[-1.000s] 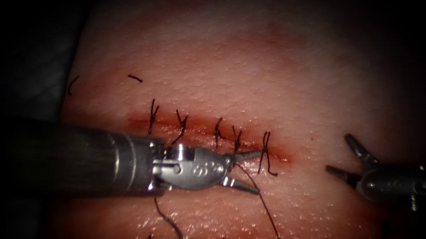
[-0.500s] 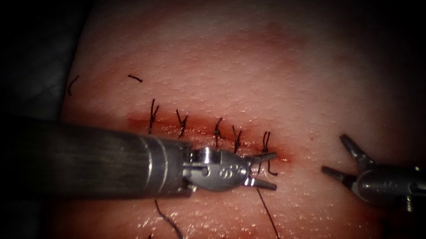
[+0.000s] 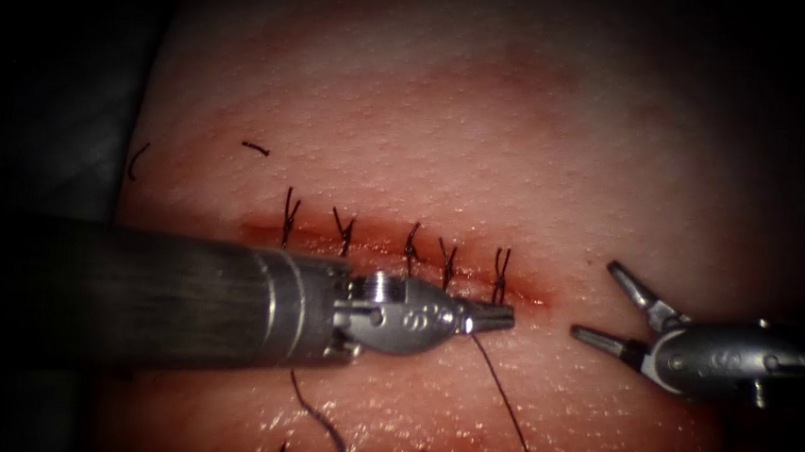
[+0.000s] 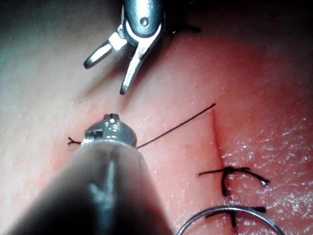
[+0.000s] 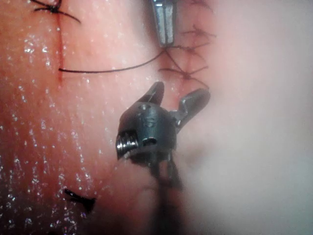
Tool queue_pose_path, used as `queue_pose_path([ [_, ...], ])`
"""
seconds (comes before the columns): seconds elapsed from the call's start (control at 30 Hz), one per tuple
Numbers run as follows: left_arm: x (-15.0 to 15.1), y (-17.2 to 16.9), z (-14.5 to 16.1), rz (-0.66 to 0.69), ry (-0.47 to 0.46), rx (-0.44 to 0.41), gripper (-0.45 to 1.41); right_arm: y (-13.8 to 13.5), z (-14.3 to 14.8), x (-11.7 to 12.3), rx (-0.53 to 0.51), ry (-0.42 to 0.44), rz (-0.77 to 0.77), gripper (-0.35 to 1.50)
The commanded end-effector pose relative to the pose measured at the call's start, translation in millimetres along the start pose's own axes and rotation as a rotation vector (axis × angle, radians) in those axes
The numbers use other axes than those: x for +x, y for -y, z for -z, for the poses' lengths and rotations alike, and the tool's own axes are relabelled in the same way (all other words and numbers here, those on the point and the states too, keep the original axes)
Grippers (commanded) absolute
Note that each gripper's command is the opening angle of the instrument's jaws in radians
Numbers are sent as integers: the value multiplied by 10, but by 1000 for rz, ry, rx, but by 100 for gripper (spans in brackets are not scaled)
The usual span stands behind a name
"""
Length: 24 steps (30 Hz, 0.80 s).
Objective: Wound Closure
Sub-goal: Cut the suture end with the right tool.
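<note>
While my left tool (image 3: 491, 318) has its jaws clamped together on the thread (image 3: 508, 408) just below the right end of the cut (image 3: 392, 246), that strand runs from the jaw tips down toward the bottom edge of the tissue (image 3: 486, 118). My right tool (image 3: 610, 305) sits to the right of the cut with its jaws spread apart, holding nothing and clear of the thread. Five dark stitches (image 3: 501, 264) cross the cut in a row. Seen from my left wrist, the curved needle (image 4: 230, 214) lies loose on the tissue surface beside a stitch, held by neither tool.
</note>
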Motion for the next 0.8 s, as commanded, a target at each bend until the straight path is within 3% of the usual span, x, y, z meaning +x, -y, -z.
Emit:
queue_pose_path([
  [0.03,-2,1,-6,2,-10,4,-45,8,-12,0,21,-26,2,145],
  [0.33,-6,14,5,-11,-134,-28,-45,19,-68,12,117,-176,-13,145],
  [0.8,-11,6,10,-33,-137,-30,-45,45,-112,26,115,-164,31,145],
])
